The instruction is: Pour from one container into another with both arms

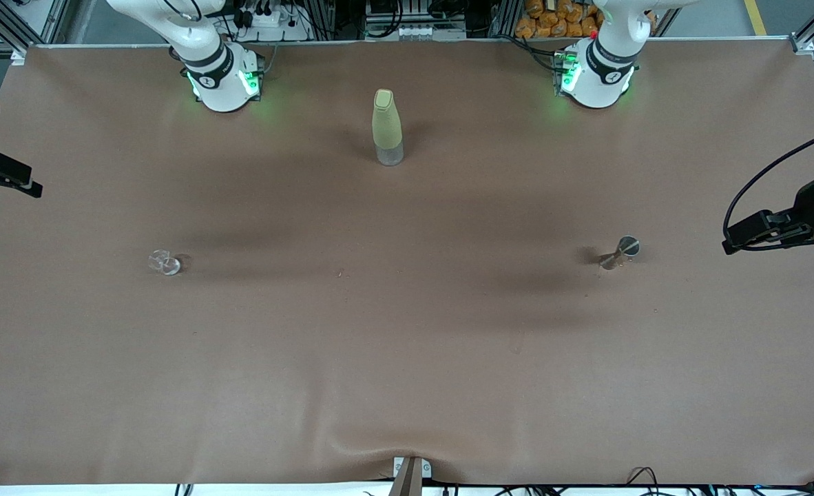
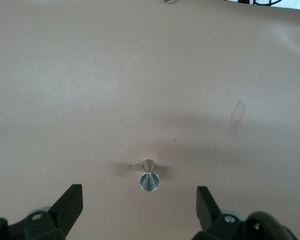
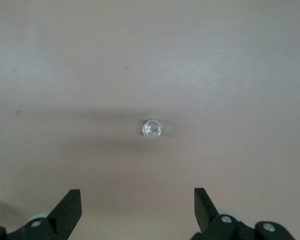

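My left end effector (image 2: pixel 139 205) hangs released over the metal measure (image 2: pixel 149 181); my right end effector (image 3: pixel 137 207), released too, hangs over the glass cup (image 3: pixel 152 128). On the counter (image 1: pixel 407 358), the measure is at three o'clock, the cup at nine. Nothing is picked up or poured yet.

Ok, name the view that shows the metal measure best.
The left wrist view: the metal measure stands centred, seen from above, round rim clear. The front view shows it small, waist visible, toward the left arm's end. The right wrist view misses it.

Looked like a robotics lab: I stood bolted to a brown-covered table (image 1: pixel 407 358), aluminium framing (image 1: pixel 28 21) and cabling (image 1: pixel 758 179) around its edges.
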`<move>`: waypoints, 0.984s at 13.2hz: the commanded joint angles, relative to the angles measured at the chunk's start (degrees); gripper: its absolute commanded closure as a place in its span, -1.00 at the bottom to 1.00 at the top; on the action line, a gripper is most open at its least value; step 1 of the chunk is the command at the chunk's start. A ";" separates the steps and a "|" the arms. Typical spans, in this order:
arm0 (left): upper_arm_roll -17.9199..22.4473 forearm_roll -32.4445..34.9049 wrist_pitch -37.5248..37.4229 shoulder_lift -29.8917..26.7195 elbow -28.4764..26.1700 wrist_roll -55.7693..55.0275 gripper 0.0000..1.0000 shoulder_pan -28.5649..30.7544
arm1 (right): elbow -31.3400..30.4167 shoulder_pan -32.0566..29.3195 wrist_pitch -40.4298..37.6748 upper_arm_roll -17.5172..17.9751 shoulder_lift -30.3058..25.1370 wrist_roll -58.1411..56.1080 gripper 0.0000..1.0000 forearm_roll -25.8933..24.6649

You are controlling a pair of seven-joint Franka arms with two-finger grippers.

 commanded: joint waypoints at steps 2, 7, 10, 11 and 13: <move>0.60 -0.19 -0.54 -0.86 -0.33 0.79 -1.00 -0.59 | -1.88 1.16 0.00 -0.14 -1.64 -0.33 -1.00 0.49; 0.51 0.07 -0.54 -0.43 -0.33 0.62 -1.00 -0.41 | -1.88 0.81 -1.84 -0.31 -2.26 -0.41 -1.00 0.49; 0.42 0.07 -0.54 -0.34 -0.33 0.62 -1.00 -0.67 | -1.71 0.81 -2.11 -0.32 -2.35 -0.41 -1.00 0.40; 0.42 0.07 -0.54 -0.34 -0.24 0.62 -1.00 -0.76 | -1.62 0.90 -2.28 -0.32 -2.35 -0.50 -1.00 0.40; 0.42 0.07 -0.54 -0.34 -0.24 0.70 -1.00 -0.85 | -1.62 0.99 -2.29 -0.32 -2.35 -0.33 -1.00 -0.12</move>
